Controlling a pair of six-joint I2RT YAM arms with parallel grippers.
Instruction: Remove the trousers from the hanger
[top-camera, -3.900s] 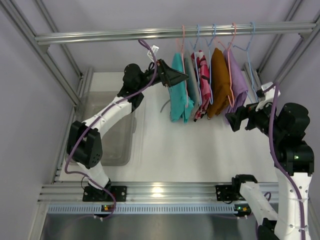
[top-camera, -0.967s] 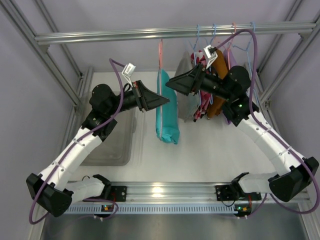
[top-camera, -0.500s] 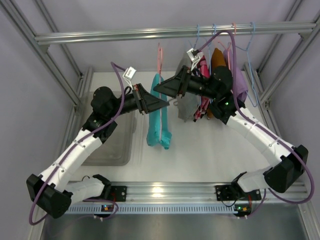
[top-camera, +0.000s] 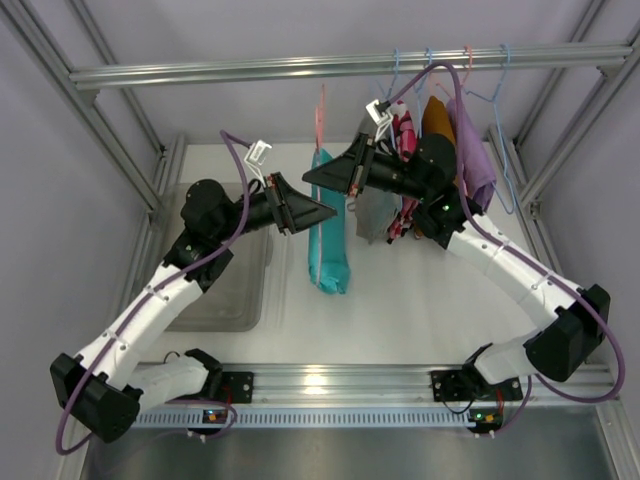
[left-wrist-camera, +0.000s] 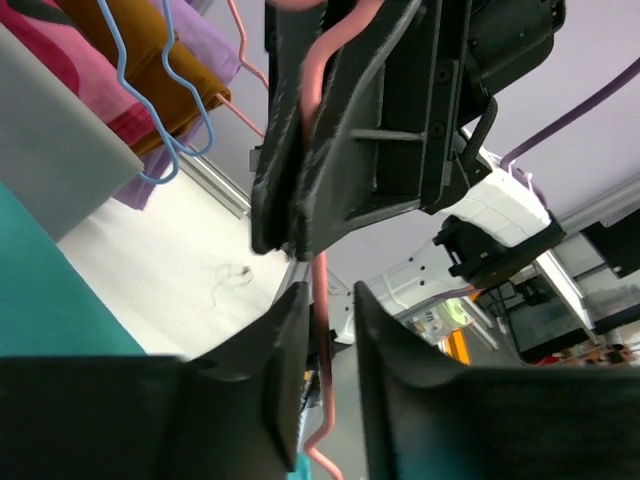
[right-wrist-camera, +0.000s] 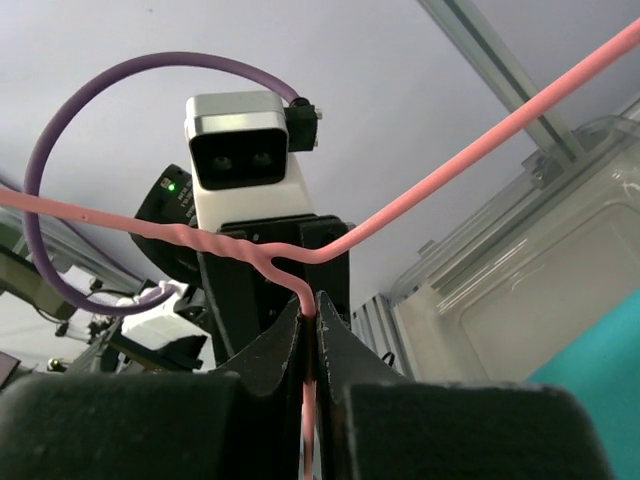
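Note:
Teal trousers (top-camera: 328, 235) hang folded over a pink wire hanger (top-camera: 321, 110), off the rail and out over the table. My right gripper (top-camera: 310, 180) comes in from the right and is shut on the hanger's neck; the right wrist view shows its jaws (right-wrist-camera: 311, 312) pinching the pink wire (right-wrist-camera: 480, 145) just below the twist. My left gripper (top-camera: 330, 212) reaches in from the left at the hanger's level. Its jaws (left-wrist-camera: 330, 300) stand open, and the pink wire (left-wrist-camera: 322, 440) runs through the gap without being clamped. A teal patch of the trousers (left-wrist-camera: 40, 290) shows at the lower left.
Several other garments (top-camera: 430, 170) hang on wire hangers from the metal rail (top-camera: 200, 70) at the upper right, close behind my right arm. A clear plastic bin (top-camera: 225, 270) sits on the table under my left arm. Aluminium frame posts (top-camera: 120, 150) border the workspace.
My right gripper has shut on the hanger's neck. My left gripper is opening and letting go of the wire. The trousers shifted to the left.

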